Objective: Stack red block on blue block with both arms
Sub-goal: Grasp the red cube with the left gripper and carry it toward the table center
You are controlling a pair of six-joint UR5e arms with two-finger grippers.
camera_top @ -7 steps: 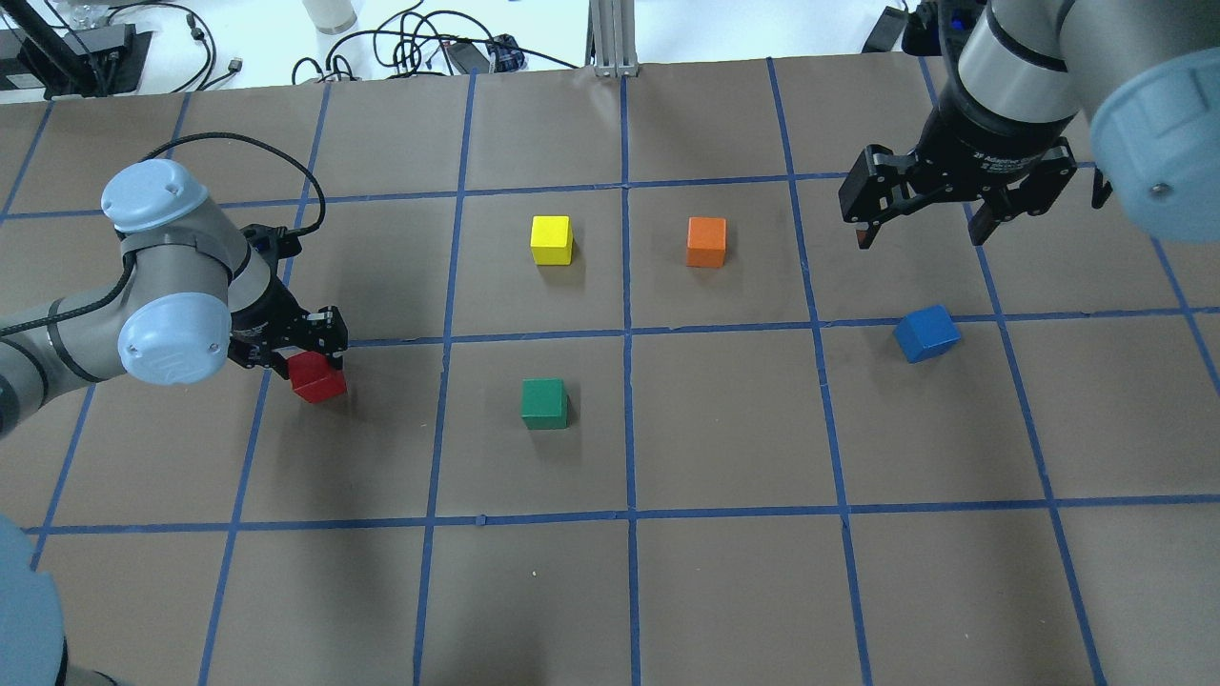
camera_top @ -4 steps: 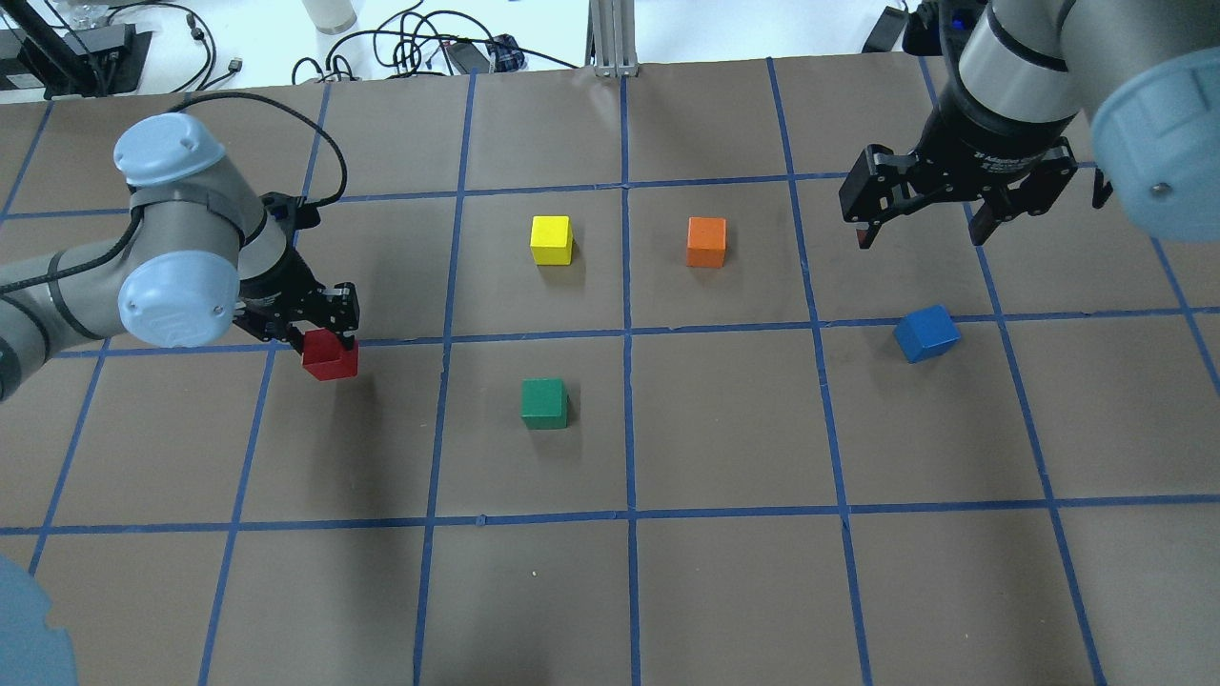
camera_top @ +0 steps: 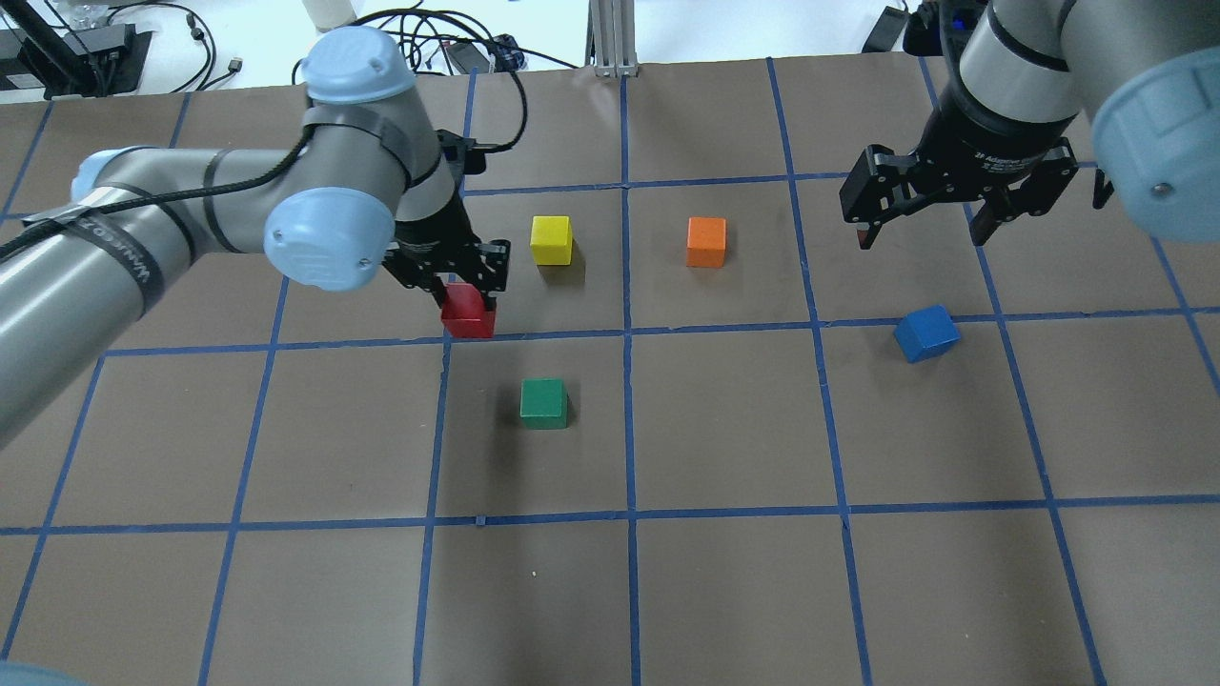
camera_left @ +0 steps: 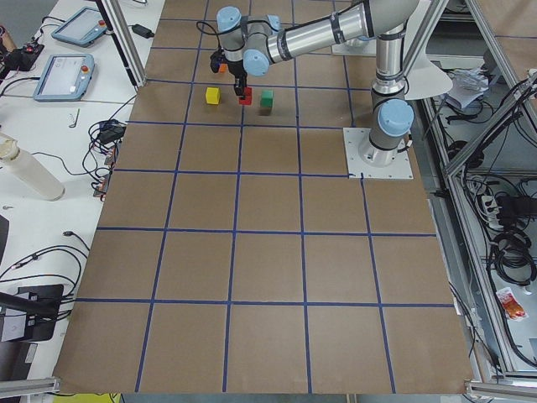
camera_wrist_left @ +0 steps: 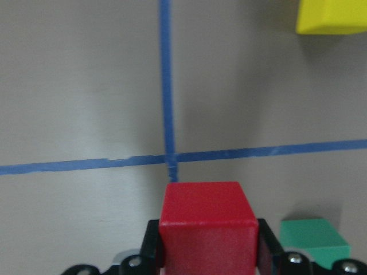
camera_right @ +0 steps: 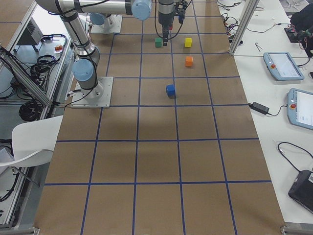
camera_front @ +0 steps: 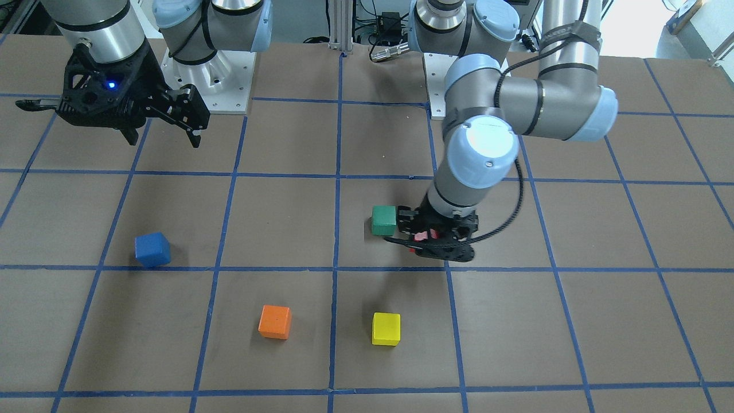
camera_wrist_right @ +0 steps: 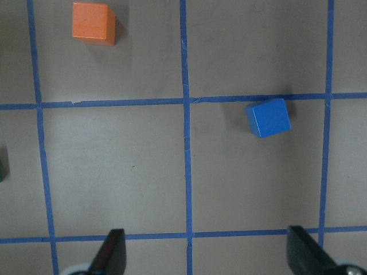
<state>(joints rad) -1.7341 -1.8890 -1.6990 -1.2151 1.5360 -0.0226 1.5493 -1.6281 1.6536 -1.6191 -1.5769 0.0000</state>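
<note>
Here's the silver-grey left arm [camera_top: 191,205], reaching in from the left edge of the overhead view. Its forearm stretches toward the middle and its wrist is folded, so the black left end effector [camera_top: 467,307] points straight down at centre-left of the frame. It's pinching the small matte red cube [camera_top: 468,322], and the left wrist view shows it squarely. There the cube [camera_wrist_left: 207,223] is clamped between two black fingers [camera_wrist_left: 151,243], one on each side face, with the top face in plain sight. The cube hangs clear of the brown paper-covered counter [camera_top: 724,591], over a crossing of the blue tape lines [camera_top: 629,333]. The small yellow cube [camera_top: 552,239] is just up and right of it, and the small green cube [camera_top: 544,402] is down and right. Over at the upper right, the right arm [camera_top: 1020,57] comes in from the top corner, and its right end effector [camera_top: 921,237] is aimed down with fingers spread wide. The right wrist view catches both fingertips [camera_wrist_right: 112,252] far apart at its bottom edge. The small matte blue cube [camera_top: 926,332] sits on the counter just below that end effector in the frame. It's turned a little askew to the grid, hard against a tape line and well apart from the red one. The small orange cube [camera_top: 706,241] rests in the upper middle, left of the right end effector.
</note>
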